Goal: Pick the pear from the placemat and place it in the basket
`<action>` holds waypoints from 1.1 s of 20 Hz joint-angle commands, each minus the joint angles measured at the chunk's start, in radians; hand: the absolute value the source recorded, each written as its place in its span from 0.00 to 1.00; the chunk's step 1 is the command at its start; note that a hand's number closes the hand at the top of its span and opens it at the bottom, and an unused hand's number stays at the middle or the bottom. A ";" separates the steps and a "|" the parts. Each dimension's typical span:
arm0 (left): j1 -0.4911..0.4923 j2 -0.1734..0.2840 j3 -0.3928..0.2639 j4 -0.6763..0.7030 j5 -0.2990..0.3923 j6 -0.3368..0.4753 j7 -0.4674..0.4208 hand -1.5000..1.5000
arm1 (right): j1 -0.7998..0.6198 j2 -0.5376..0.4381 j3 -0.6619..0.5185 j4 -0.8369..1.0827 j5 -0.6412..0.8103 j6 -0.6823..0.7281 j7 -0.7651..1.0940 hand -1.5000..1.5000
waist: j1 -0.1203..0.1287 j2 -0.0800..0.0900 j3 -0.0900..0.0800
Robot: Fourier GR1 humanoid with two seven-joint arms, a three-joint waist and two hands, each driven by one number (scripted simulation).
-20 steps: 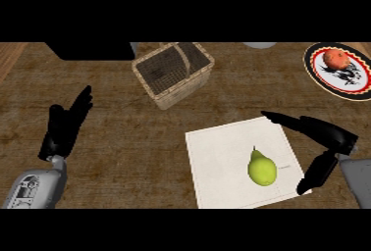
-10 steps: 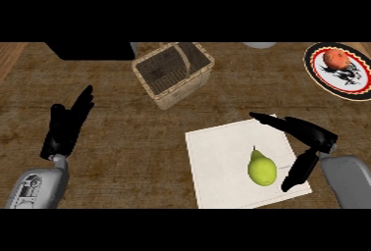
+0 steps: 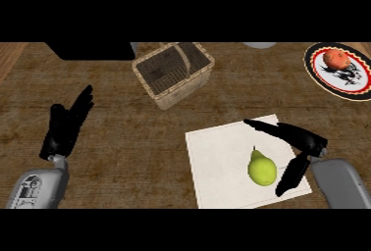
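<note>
Right hand over the white rectangular placemat, spread wide open, holding nothing: fingers stretched across the mat's far side, thumb pointing down just right of the yellow-green pear. Pear lies on the mat, stem end away from the robot, not gripped. Woven wicker basket well beyond the mat, up-left. Left hand far left of the mat, open, fingers straight, at rest.
</note>
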 commanded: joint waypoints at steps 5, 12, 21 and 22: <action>0.030 -0.020 0.007 -0.040 -0.024 -0.003 0.005 0.50 | 0.036 0.045 0.042 0.069 0.108 -0.076 -0.093 0.00 | 0.001 0.000 0.000; 0.027 -0.038 0.004 -0.031 -0.037 -0.003 0.001 0.50 | 0.029 0.028 0.052 -0.037 0.128 -0.045 -0.097 1.00 | 0.000 -0.001 0.000; -0.082 -0.003 0.043 -0.006 -0.031 -0.020 0.080 0.50 | 0.068 0.014 0.111 -0.030 0.285 -0.227 -0.274 1.00 | -0.002 0.000 0.000; -0.068 -0.049 0.020 0.091 -0.062 0.014 -0.036 0.50 | 0.054 -0.018 0.094 0.031 0.302 -0.257 -0.351 1.00 | -0.003 0.001 0.000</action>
